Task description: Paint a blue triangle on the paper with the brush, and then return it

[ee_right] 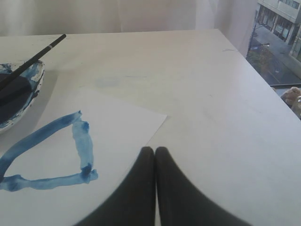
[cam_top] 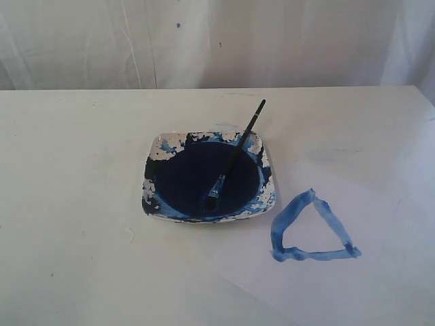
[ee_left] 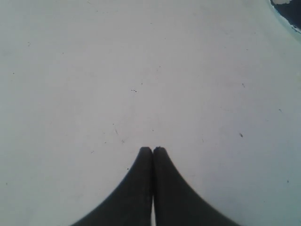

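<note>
On the tabletop point(cam_top: 81, 170) the paper point(ee_right: 117, 127) carries a closed blue triangle point(cam_top: 312, 255), just beside the dish point(cam_top: 160, 148). The brush point(cam_top: 234, 155) rests in that dish, handle slanting over the far rim. The left gripper point(ee_left: 153, 149) and right gripper point(ee_right: 155, 149) are both closed and empty, the right one looking nearer the brush.

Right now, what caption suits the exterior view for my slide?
Finished blue triangle on the paper; brush resting in the paint dish.
</note>
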Controlling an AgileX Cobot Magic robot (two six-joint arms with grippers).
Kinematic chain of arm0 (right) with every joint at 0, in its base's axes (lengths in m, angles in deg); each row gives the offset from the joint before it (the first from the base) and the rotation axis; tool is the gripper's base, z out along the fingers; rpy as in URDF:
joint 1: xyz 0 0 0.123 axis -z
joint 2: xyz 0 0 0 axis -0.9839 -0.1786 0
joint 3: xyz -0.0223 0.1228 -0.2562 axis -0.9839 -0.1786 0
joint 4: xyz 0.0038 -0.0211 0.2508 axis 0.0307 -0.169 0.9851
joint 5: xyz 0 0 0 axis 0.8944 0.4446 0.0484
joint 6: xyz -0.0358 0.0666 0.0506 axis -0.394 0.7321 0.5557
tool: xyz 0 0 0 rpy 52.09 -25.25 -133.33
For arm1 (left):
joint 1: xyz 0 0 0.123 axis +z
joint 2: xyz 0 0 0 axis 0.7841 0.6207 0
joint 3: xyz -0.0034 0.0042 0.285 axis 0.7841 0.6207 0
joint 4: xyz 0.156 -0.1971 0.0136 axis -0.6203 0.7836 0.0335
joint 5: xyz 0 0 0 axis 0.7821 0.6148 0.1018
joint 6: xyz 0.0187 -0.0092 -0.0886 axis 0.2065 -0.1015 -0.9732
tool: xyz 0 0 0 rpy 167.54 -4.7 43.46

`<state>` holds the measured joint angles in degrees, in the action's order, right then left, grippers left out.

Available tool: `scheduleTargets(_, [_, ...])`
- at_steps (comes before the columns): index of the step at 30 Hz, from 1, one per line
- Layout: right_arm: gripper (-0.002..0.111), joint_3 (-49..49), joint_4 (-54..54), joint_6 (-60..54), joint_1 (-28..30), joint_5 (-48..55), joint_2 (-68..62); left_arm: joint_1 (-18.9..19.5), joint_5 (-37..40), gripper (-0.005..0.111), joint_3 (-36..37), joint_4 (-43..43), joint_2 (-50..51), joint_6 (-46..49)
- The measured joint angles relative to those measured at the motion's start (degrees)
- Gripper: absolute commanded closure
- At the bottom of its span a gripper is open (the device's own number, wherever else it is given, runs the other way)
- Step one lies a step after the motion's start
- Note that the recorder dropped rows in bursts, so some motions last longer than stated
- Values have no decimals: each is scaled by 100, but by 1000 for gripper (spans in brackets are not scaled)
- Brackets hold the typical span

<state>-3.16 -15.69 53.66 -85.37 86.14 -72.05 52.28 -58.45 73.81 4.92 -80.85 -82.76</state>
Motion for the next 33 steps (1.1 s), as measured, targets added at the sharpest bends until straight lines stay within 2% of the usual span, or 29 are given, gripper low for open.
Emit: scheduleTargets(33, [108, 0, -68, 0, 221, 0, 0, 0, 0, 107, 0, 0, 0, 0])
